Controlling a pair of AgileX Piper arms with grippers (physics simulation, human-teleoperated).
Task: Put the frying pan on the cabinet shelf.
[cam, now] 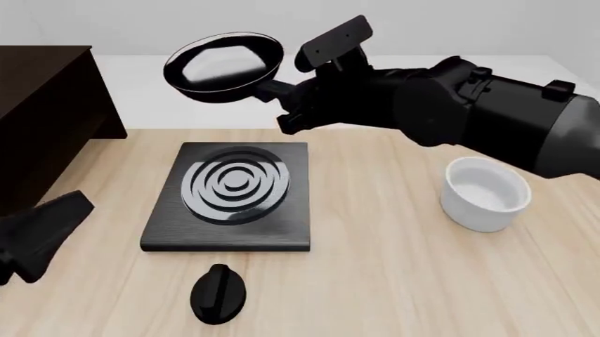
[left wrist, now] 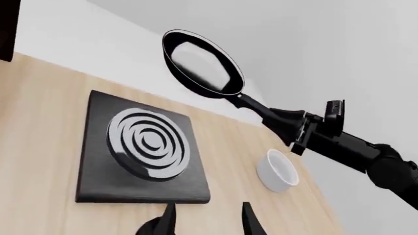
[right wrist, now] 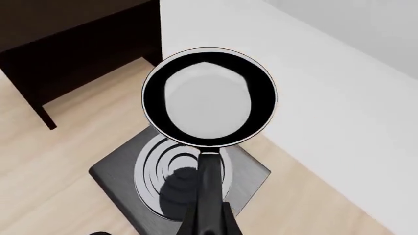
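The frying pan (cam: 225,62) hangs in the air above the far edge of the hob, its glossy inside facing up. My right gripper (cam: 287,104) is shut on the pan's handle (left wrist: 261,108), and the pan (right wrist: 209,98) fills the middle of the right wrist view. The dark brown cabinet (cam: 42,98) stands at the far left, its flat top shelf (cam: 38,60) to the left of the pan and apart from it. My left gripper (left wrist: 209,223) is open and holds nothing, low at the table's near left (cam: 38,235).
A square black hob (cam: 230,196) with white rings lies in the middle of the wooden table. A black oval knob (cam: 218,295) sits in front of it. A white bowl (cam: 483,193) stands to the right, under my right arm.
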